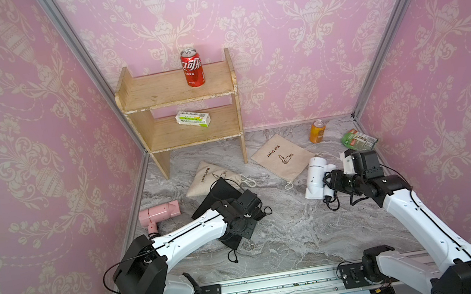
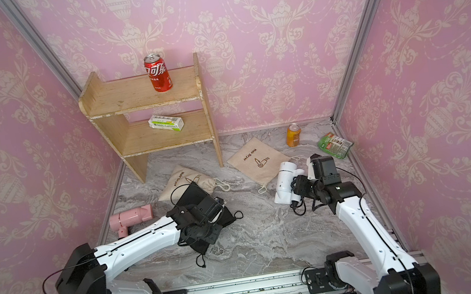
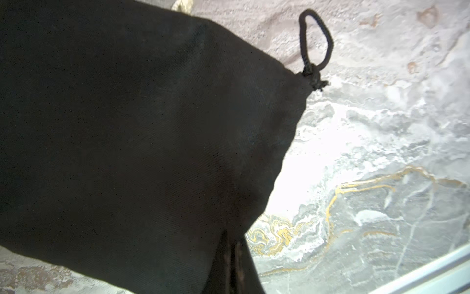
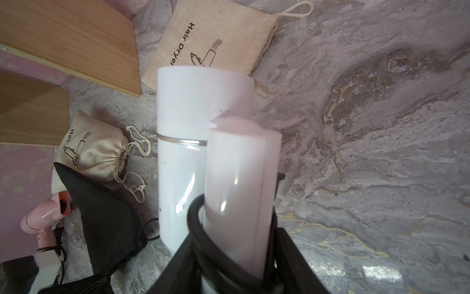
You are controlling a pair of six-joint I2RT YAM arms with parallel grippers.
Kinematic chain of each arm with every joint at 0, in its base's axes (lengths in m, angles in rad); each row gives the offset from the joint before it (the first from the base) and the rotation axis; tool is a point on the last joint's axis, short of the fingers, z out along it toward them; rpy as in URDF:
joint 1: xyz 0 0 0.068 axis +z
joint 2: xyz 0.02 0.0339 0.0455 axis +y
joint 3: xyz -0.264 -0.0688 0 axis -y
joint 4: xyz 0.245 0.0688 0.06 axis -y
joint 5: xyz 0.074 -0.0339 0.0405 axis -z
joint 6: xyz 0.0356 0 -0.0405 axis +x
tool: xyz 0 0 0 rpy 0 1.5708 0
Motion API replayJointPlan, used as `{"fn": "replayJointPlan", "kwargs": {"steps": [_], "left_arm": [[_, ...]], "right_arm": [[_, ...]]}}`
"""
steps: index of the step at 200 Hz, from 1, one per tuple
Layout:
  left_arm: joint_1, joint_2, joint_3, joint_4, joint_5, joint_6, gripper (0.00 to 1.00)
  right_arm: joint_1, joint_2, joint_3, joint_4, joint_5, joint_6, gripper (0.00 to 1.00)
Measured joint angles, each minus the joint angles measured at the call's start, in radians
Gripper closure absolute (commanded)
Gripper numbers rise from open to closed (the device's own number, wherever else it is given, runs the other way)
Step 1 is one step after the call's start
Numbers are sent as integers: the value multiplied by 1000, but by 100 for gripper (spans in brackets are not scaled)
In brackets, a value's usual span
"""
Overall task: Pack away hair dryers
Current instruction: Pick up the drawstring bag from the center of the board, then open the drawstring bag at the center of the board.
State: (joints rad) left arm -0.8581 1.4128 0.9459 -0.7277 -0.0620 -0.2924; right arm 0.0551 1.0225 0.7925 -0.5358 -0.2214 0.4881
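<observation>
Each claw has a grip: one on a pouch, one on a dryer.

The left claw (image 3: 231, 250) is hidden under its own wrist in both top views. The left wrist view shows it pressed together on a fold of the black pouch (image 3: 127, 127), which fills most of that view. The right claw (image 4: 236, 229) pinches the folded handle and cord of the white dryer (image 1: 315, 180), beside the flat pouch (image 1: 280, 157); whether this dryer rests or is lifted is unclear. The pink dryer (image 1: 158, 213) lies by the left wall. The cinched pouch (image 1: 213, 178) bulges, its contents unseen. The surface (image 1: 288, 234) is grey marble-patterned, and the walls (image 1: 21, 138) are pink damask. A wooden shelf (image 1: 157, 96) at the back holds a red can (image 1: 192, 67) and a box (image 1: 193, 119). An orange can (image 1: 317, 131) and a green packet (image 1: 358, 139) sit in the back right corner.
</observation>
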Motion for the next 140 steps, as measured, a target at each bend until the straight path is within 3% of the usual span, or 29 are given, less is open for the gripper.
{"fn": "replayJointPlan", "kwargs": {"steps": [39,72,108,140], "left_arm": [[5,-52,198,-83,27,76,100],[39,-12,439,-164,32,193,100],[102,151,714,-205,37,347,100],[105,369,931,-220,82,442,100]], "right_arm": [[0,-3,0,-11,11,-9,76],[0,-36,0,-60,63,-18,75],[-16,-92,0,-122,122,-18,75],[-68,-119,0,-167,143,-18,75]]}}
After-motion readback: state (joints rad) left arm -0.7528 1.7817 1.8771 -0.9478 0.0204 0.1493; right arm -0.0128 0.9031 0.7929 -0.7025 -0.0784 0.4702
